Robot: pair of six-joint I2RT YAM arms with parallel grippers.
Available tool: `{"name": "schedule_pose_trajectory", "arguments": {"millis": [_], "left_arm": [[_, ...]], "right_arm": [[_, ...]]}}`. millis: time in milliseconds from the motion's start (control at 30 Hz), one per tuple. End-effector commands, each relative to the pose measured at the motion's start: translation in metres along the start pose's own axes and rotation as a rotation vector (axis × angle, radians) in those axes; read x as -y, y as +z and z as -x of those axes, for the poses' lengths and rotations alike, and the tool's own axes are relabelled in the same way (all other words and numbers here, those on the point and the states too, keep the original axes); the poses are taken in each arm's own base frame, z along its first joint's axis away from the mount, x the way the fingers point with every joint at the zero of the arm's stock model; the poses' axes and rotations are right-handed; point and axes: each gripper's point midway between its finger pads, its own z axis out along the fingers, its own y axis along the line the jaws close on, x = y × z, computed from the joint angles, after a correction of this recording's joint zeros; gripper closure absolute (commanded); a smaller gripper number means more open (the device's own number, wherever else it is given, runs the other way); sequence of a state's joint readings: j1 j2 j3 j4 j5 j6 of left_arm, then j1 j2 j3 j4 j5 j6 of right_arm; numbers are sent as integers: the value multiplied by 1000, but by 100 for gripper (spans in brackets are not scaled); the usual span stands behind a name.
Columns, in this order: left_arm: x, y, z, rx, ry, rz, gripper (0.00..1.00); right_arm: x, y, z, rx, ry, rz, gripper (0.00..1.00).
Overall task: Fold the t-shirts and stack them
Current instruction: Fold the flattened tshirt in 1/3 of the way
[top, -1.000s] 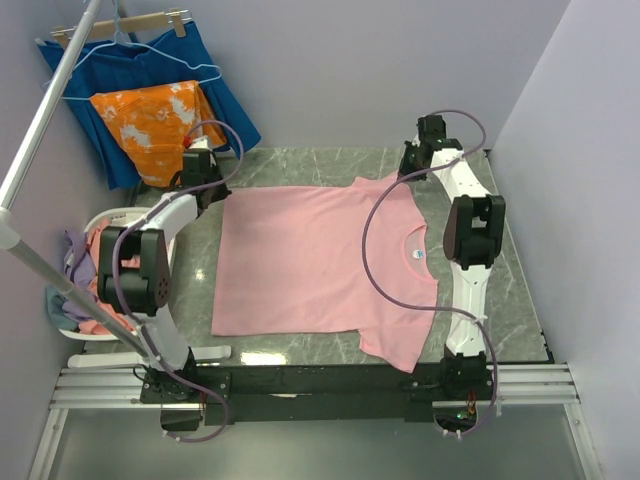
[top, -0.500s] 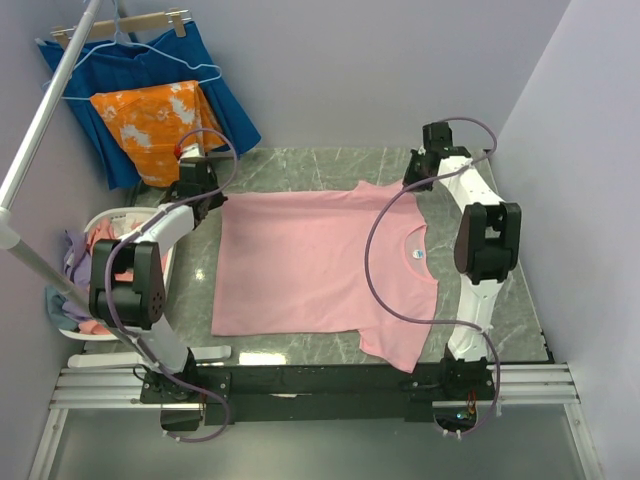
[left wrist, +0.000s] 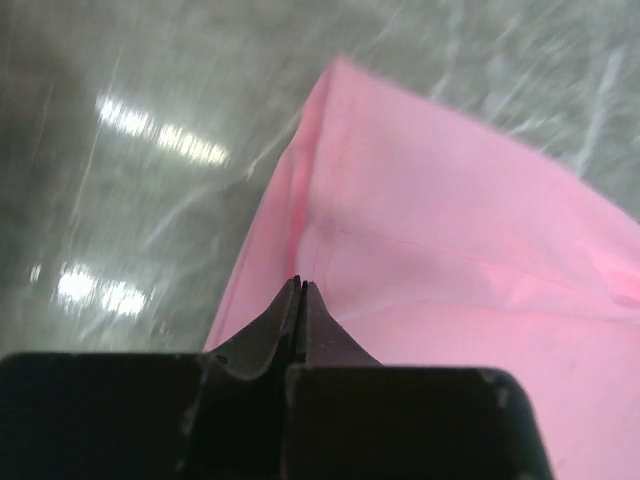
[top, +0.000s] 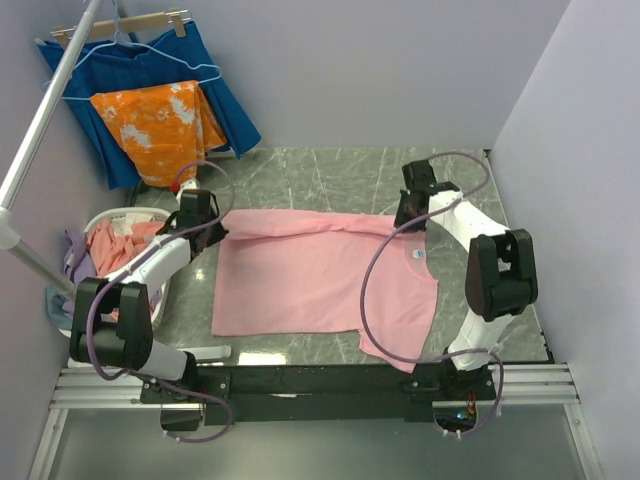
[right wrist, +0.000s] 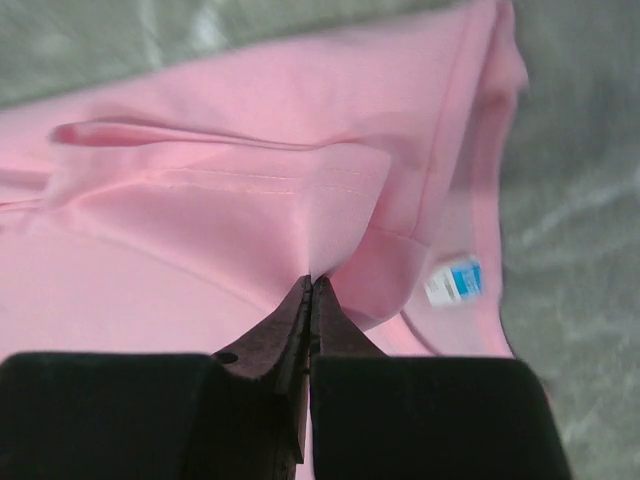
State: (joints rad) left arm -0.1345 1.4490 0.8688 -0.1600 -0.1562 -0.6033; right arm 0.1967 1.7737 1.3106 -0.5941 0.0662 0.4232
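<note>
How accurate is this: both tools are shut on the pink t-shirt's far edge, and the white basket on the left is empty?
Wrong only on the basket: the top external view shows the white basket holding pink and lilac clothes. The left tool and right tool are indeed shut on the pink t-shirt's far edge.

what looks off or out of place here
Nothing spilled or damaged. The pink t-shirt has its far edge doubled over, only because the left gripper and right gripper pinch it mid-fold.
</note>
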Motion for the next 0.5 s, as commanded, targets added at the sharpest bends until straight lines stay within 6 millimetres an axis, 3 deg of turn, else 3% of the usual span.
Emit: {"name": "schedule_pose_trajectory", "arguments": {"millis": [0, 100, 233, 333, 467], "left_arm": [[-28, -14, -29, -52, -49, 111, 99], [-44, -21, -41, -60, -68, 167, 99], [-65, -30, -39, -45, -79, 289, 99], [-72, -31, -43, -54, -74, 321, 99], [-72, -21, -55, -115, -62, 329, 99]], "right_arm": [[23, -18, -19, 64, 40, -103, 100], [39, -25, -33, 97, 76, -140, 100], [63, -27, -43, 137, 122, -237, 100], [67, -27, -46, 147, 116, -240, 100], [65, -12, -55, 73, 89, -252, 100]]}}
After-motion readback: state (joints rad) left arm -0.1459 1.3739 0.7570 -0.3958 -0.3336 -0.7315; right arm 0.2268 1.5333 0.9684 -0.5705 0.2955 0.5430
